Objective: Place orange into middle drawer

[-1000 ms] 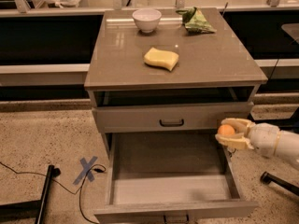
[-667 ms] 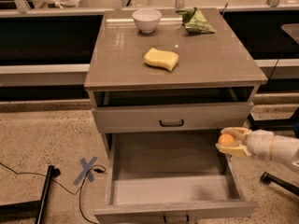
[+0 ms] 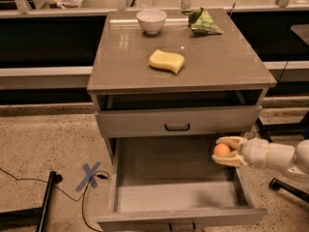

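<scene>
The orange (image 3: 221,150) is a small round fruit held between the two pale fingers of my gripper (image 3: 226,151). The gripper reaches in from the right, its white arm (image 3: 277,156) trailing off to the right edge. It hangs over the right side of the open middle drawer (image 3: 174,197), a wide shallow grey drawer pulled out toward the camera. The orange is above the drawer floor, close to the right wall.
The upper drawer front (image 3: 176,122) with a black handle is closed. On the cabinet top lie a yellow sponge (image 3: 166,61), a white bowl (image 3: 151,21) and a green bag (image 3: 203,21). A blue tape cross (image 3: 91,175) and a cable mark the floor at left.
The gripper with the orange has moved down and slightly left, from beside the upper drawer front to over the open middle drawer's right side.
</scene>
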You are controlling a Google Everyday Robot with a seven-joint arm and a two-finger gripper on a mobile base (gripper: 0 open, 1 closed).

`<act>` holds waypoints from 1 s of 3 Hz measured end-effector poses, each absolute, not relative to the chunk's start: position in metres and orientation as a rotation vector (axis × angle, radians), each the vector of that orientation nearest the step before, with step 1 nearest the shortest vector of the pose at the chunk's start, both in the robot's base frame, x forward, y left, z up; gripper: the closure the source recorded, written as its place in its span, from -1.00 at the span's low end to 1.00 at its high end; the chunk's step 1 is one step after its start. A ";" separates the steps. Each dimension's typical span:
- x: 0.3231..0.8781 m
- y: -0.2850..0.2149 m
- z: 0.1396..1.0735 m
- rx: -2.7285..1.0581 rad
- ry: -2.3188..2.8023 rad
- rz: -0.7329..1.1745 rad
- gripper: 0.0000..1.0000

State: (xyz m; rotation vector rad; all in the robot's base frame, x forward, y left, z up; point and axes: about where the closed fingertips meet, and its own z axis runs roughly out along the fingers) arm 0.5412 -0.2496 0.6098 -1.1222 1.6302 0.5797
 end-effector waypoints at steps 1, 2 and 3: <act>0.532 -0.213 0.562 -1.181 1.557 0.687 1.00; 0.527 -0.197 0.539 -1.228 1.534 0.734 1.00; 0.522 -0.186 0.520 -1.257 1.528 0.740 1.00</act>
